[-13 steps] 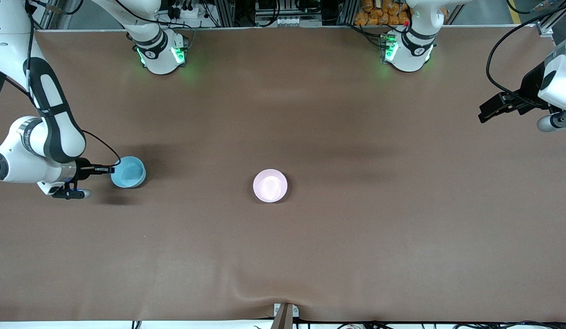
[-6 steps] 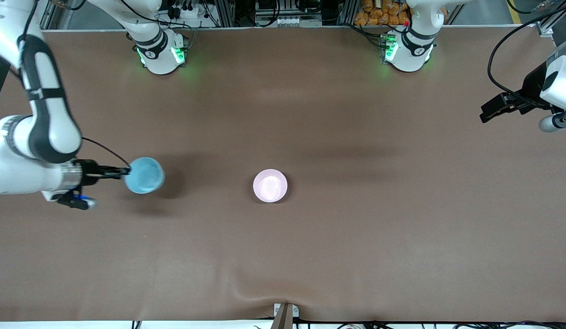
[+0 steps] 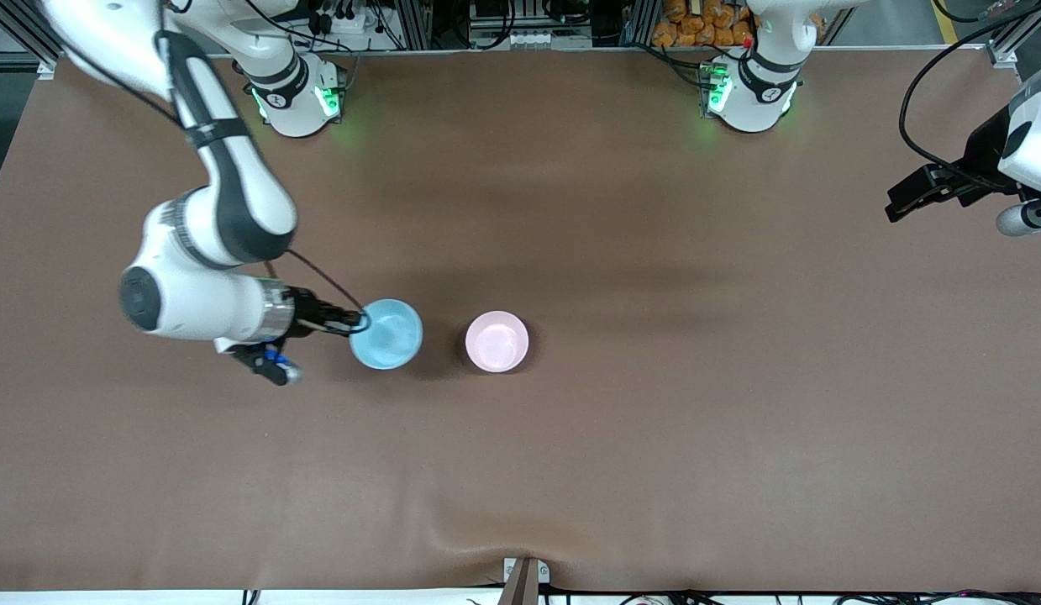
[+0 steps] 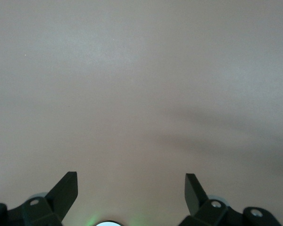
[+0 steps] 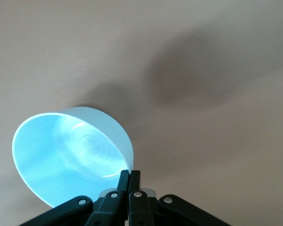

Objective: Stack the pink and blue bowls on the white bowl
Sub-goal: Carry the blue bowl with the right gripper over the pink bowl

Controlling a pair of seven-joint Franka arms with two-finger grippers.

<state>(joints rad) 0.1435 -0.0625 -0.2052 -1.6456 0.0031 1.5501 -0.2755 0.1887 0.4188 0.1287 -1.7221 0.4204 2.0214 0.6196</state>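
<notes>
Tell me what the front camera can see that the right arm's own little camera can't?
Only the front view shows the pink bowl sitting on the table, and the left gripper, open and waiting over the left arm's end of the table. Whether a white bowl sits under the pink one cannot be told. Only the right wrist view shows, close up, the fingertips pinching the bowl's rim. Both show the blue bowl held by the shut right gripper, above the brown table.

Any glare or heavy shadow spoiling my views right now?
Front view: pink bowl has a washed-out centre; soft arm shadows cross the table. Right wrist view: blue bowl glows bright inside, dark shadow patch above it. Left wrist view: only faint shadow bands.
</notes>
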